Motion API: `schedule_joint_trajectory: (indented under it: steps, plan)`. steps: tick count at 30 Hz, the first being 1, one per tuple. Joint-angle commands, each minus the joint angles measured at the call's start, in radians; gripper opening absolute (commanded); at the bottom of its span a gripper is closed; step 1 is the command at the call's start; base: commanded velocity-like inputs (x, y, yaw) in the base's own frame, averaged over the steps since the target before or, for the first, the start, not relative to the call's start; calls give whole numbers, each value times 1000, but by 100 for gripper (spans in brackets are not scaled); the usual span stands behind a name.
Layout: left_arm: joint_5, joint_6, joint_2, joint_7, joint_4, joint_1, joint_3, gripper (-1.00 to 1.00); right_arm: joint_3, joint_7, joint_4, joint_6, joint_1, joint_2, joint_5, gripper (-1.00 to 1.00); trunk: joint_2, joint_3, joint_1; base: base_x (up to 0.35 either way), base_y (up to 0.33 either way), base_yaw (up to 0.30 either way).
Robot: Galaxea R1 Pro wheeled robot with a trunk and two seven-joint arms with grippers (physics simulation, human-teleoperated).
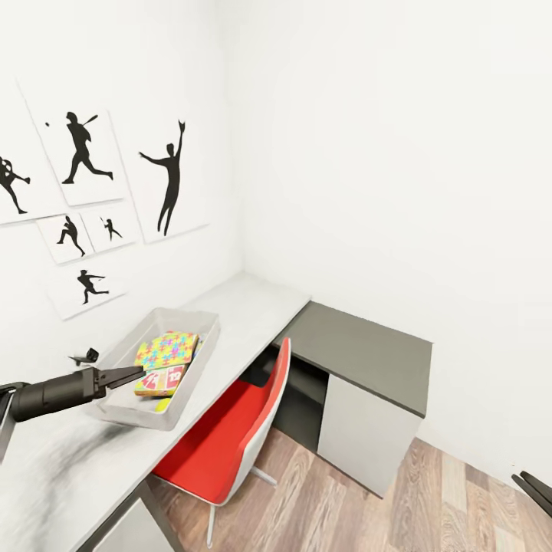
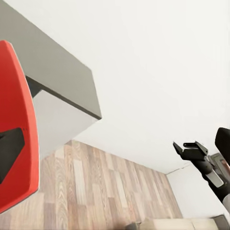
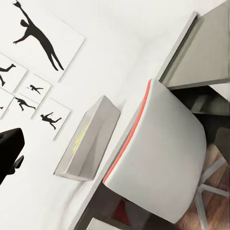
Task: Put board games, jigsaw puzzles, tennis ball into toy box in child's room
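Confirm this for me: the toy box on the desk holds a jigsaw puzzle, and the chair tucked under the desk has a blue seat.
Not quite. The chair has a red seat, not blue, as the head view shows. The toy box on the desk does hold a jigsaw puzzle.

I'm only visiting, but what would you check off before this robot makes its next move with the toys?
1. Toy box sits flat on the table: ok.
2. Toys already in it: a jigsaw puzzle lies over a board game: ok.
3. All six toys in the box: cannot tell, since its wall hides part of the inside.
4. Left hand carries nothing and sits by the box's near rim: ok.
5. Left hand open or shut: cannot tell.
6. Red chair is below the table edge, away from the left hand: ok.
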Motion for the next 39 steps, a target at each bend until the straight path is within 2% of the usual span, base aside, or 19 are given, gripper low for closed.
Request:
schedule_joint_trajectory:
  steps: [1, 6, 13, 17, 20, 23, 31, 39]
  plan:
    - [-1, 11, 1, -4, 0, -1, 0, 100, -1, 4, 0, 11, -1, 0, 0, 100, -2, -1, 1, 0, 0, -198]
    - [-4, 9, 8, -4, 0, 0, 0, 100, -4, 4, -2, 20, -2, 0, -1, 100, -2, 5, 1, 0, 0, -193]
    - [-21, 0, 27, -4, 0, 35, 7, 100, -1, 1, -12, 45, -18, 1, -12, 100, -2, 9, 1, -87, 13, -71]
    - [-19, -2, 31, -4, -4, 47, 10, 100, -3, 1, -13, 70, -34, -2, -74, 100, -2, 13, 1, -68, 15, -159]
    - [-18, -1, 31, -4, -9, 51, 13, 100, 0, -2, -10, 68, -37, 5, -145, 100, -2, 16, 1, -16, 4, -191]
    - [-14, -1, 29, -4, -15, 51, 10, 100, 6, -3, -14, 63, -39, 11, -171, 100, -2, 20, 1, -4, 1, -199]
    - [-15, -2, 28, -4, -17, 52, 9, 100, 14, -6, -35, 62, -41, 13, -183, 100, -2, 30, 1, -32, 0, -203]
    - [-15, -2, 30, -4, -17, 51, 13, 100, 17, -7, -36, 63, -41, 13, -185, 100, -2, 39, 1, -168, 31, -204]
